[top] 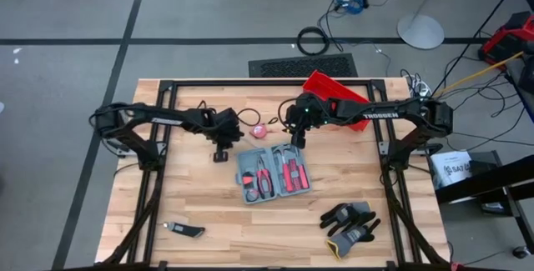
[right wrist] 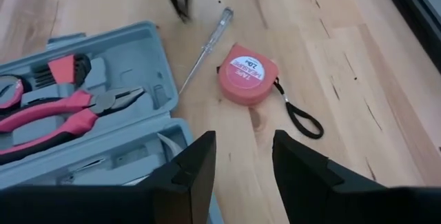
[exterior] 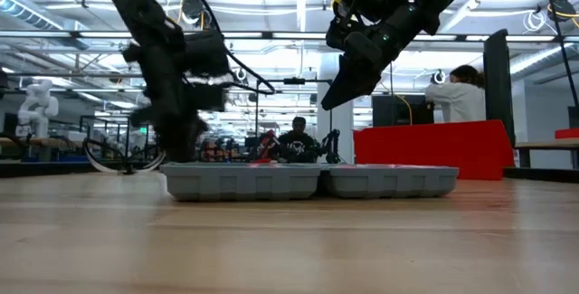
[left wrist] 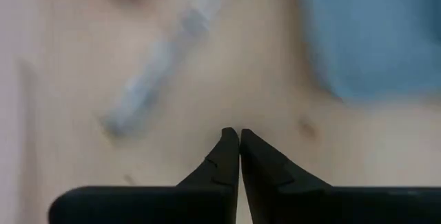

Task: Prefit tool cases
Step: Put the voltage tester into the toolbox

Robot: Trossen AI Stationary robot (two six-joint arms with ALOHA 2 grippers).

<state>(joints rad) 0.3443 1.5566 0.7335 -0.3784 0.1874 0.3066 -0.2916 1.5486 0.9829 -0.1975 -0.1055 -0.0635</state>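
The right gripper (right wrist: 241, 165) hangs over the far edge of the tool case (top: 273, 173), and its two fingers are apart with nothing between them. The left gripper (left wrist: 239, 141) is low over the bare wood of the table (top: 200, 196) to the left of the case, and its fingers are pressed together, holding nothing. The case lies open and flat in the middle of the table. It is grey inside, with red pliers (right wrist: 65, 117) in their slots. A red tape measure (right wrist: 246, 74) and a thin screwdriver (right wrist: 205, 45) lie near it.

Left gripper (left wrist: 239, 138) low, fingertips touching (nothing between them); right gripper (right wrist: 242, 156) raised, fingers apart.
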